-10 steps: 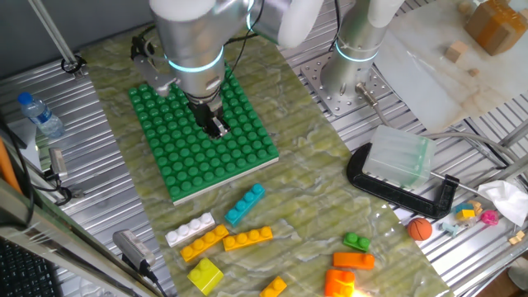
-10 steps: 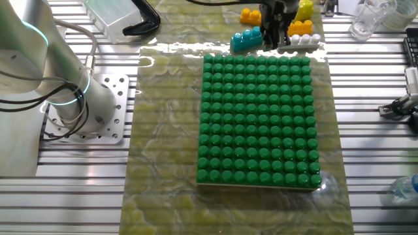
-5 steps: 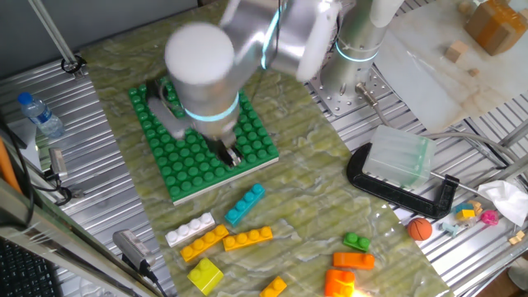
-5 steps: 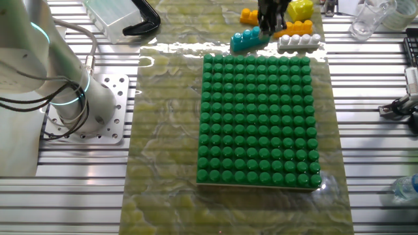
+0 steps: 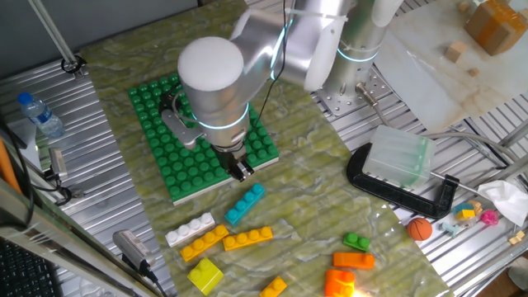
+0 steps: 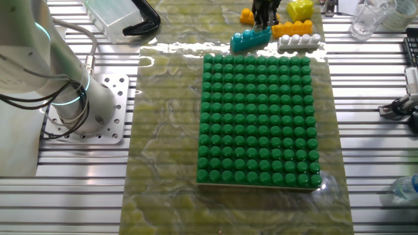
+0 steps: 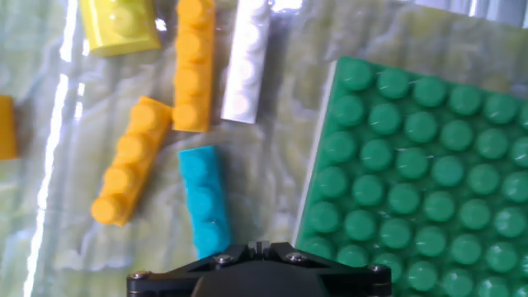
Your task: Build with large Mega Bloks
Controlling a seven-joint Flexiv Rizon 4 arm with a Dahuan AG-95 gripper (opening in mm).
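Note:
A green studded baseplate (image 5: 198,157) (image 6: 258,124) (image 7: 421,165) lies on the mat with nothing built on it. Loose Mega Bloks lie just off its edge: a cyan bar (image 5: 245,204) (image 6: 251,39) (image 7: 205,200), a white bar (image 5: 190,229) (image 6: 299,41) (image 7: 247,62), two yellow-orange bars (image 5: 205,242) (image 5: 247,238) (image 7: 194,66) (image 7: 132,161) and a yellow block (image 5: 205,275) (image 6: 300,9) (image 7: 120,25). My gripper (image 5: 241,172) (image 6: 262,18) (image 7: 258,245) hangs shut and holds nothing, over the baseplate's edge, a little short of the cyan bar.
More bricks lie further right on the mat: green (image 5: 357,242), orange (image 5: 353,260) (image 5: 338,283) and a short yellow-orange one (image 5: 274,287). A black clamp with a clear box (image 5: 400,165) stands right. A water bottle (image 5: 40,115) lies at the far left.
The arm has swung from above the middle of the baseplate to its edge by the loose bricks, nearing the cyan bar. The bricks have not moved.

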